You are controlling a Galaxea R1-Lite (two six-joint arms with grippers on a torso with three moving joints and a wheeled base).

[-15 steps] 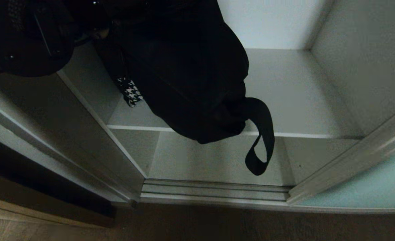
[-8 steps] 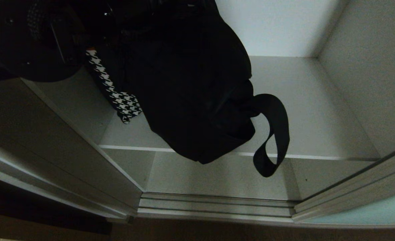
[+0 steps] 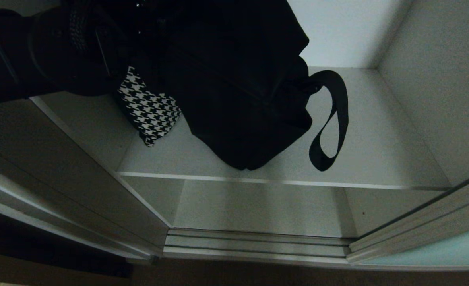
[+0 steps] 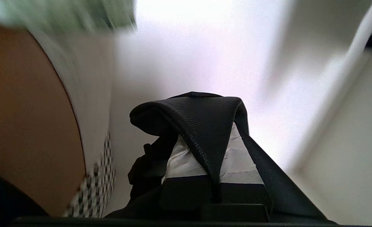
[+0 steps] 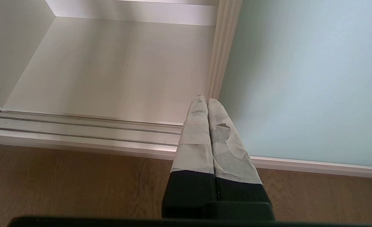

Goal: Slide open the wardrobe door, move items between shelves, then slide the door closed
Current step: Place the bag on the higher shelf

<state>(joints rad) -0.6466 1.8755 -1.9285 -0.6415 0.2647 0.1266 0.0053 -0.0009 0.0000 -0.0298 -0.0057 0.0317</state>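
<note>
No readable writing anywhere. Left gripper (image 4: 205,157) pinched on bag (image 3: 234,91) strap, bag hanging over the shelf (image 3: 361,143), top cut off. Houndstooth piece (image 3: 151,107) half hidden behind it. Door (image 5: 305,82) slid right. Right gripper (image 5: 208,104) closed, empty, near floor.

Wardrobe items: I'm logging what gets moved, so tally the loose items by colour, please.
Black: 1, the bag
Black-and-white houndstooth: 1, the houndstooth piece
Green: 1, the blurred item
Total: 3
</note>
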